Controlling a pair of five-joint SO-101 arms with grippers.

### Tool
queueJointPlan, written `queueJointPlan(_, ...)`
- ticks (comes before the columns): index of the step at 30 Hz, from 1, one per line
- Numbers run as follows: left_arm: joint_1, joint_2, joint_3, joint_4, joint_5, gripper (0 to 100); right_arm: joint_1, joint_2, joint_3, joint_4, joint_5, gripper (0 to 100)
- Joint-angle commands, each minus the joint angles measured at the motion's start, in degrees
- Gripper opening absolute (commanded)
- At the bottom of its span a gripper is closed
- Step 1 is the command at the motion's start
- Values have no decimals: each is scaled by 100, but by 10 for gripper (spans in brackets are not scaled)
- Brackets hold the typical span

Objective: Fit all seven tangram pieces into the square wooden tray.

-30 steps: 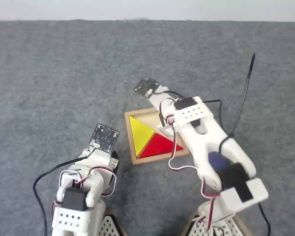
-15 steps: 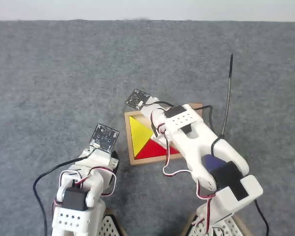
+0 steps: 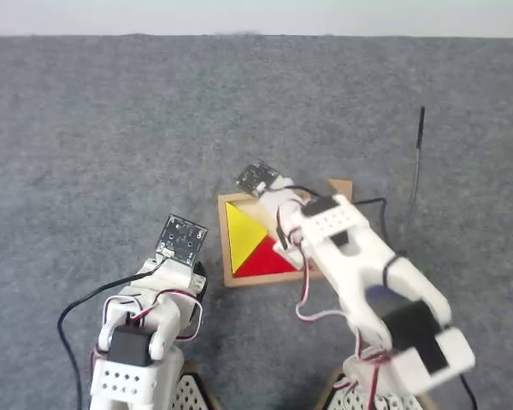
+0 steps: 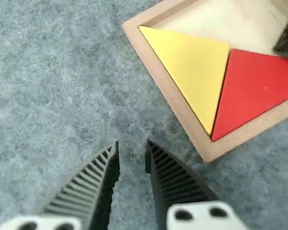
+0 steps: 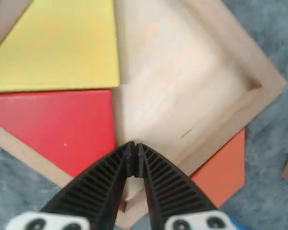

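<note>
Hovers over square wooden tray (image 5: 237,48), right claw (image 5: 134,146) pinched tight. Holds left claw (image 4: 132,148) narrowly parted at tray's 8 o'clock.

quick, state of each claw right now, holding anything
Left claw: slightly open, empty, above the carpet.
Right claw: closed, holding nothing, over the tray.

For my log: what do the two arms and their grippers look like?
The left arm and right arm are white plastic with black servo blocks and red, white and black cables. The left gripper and right gripper have black ribbed fingers on white mounts.
</note>
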Motion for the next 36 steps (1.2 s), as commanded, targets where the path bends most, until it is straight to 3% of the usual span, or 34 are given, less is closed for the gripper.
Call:
queueJointPlan(1, 9, -9, -40, 26, 35, 88, -101, -734, 536, -127, -53, 21)
queueJointPlan(14, 9, -9, -40, 26, 35, 88, 145, -2176, 1090, 180, -369, 24)
queueJointPlan(20, 9, -9, -40, 26, 35, 88, 1077, -3275, 1081, 593, -1020, 102)
queueJointPlan(31, 9, -9, -40, 26, 35, 88, 1402, -1596, 413, 286, -1503, 134)
queueJointPlan(36, 9, -9, -40, 26, 35, 88, 1358, -602, -211, 286, -1486, 228)
